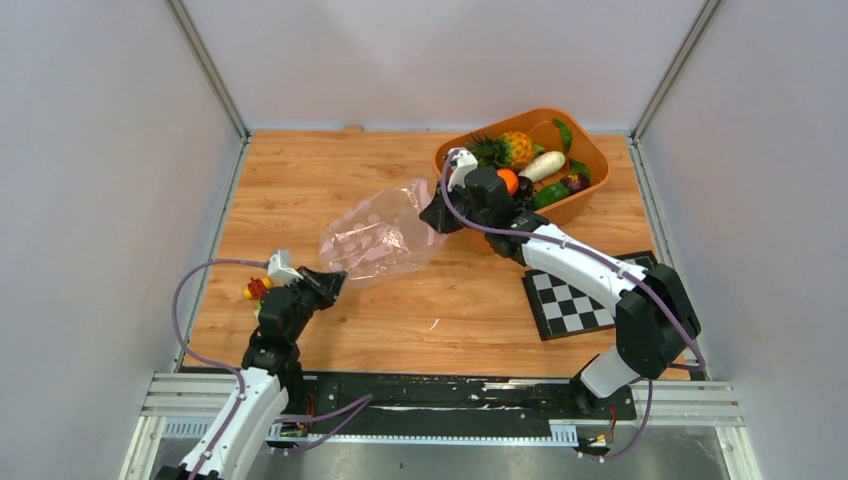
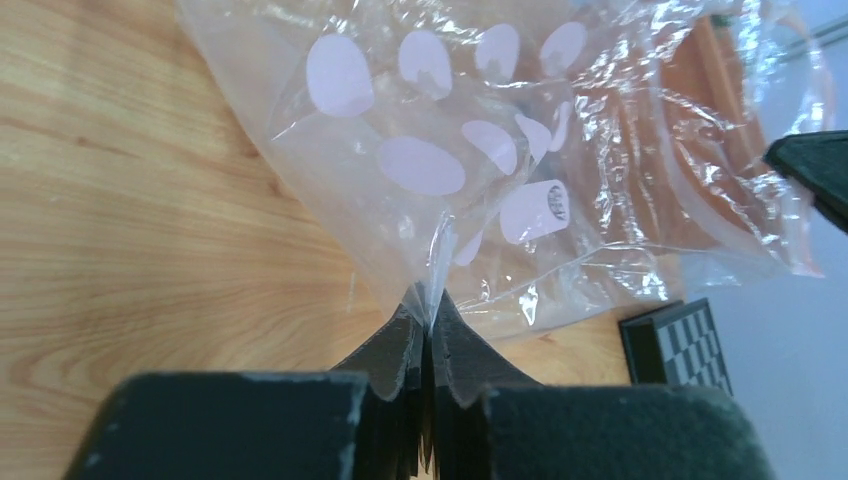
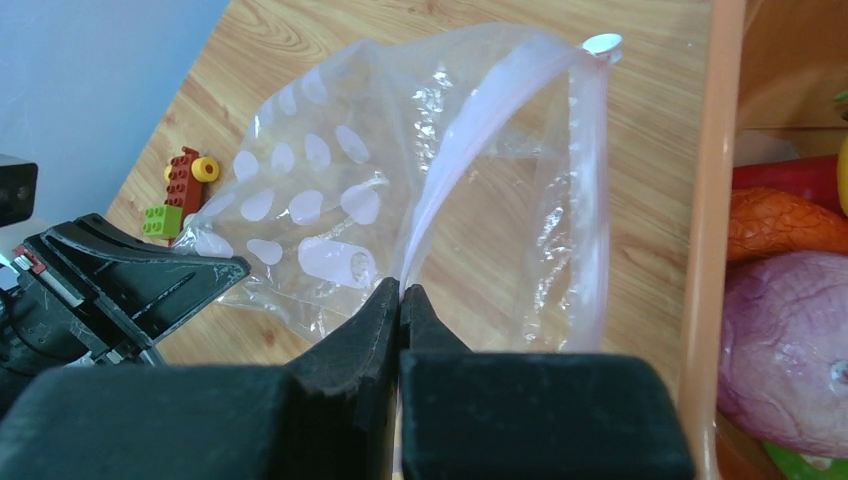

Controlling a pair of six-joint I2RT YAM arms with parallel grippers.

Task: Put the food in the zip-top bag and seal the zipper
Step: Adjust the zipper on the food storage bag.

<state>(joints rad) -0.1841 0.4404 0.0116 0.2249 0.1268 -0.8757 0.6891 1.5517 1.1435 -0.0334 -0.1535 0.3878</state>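
Near the table's (image 1: 330, 170) left edge, one small cluster of toy blocks (image 1: 257, 290) lies just beside the left gripper (image 1: 325, 283). The right wrist view shows them as red, yellow and green (image 3: 180, 190); the left wrist view does not show them.

The left gripper (image 2: 428, 320) is clamped on a corner of the one zip-top bag (image 1: 380, 238). This pinch is only clear in its own wrist view, where the film (image 2: 450, 150) rises from between the pressed-together fingers.

The bag lies mid-table, stretched between the two grippers and slanting toward the far right corner. Its pale dots barely show from above.

The right gripper (image 1: 437, 215) sits at the bag's other end, just beside the tub. Its wrist view alone shows the zipper (image 3: 480, 120), a pinkish strip that runs down into the closed fingers (image 3: 400, 300), which pinch it.

One orange tub (image 1: 590, 160) stands in the far right corner and holds the food (image 1: 543, 165). From above, one pineapple (image 1: 515, 148), one white radish, one orange piece (image 1: 507, 181) and several green pieces can be counted. The right wrist view shows a purple piece (image 3: 785, 350), an orange one and a red one past the tub's wall.

One checkered board (image 1: 570, 300) lies near the right edge.
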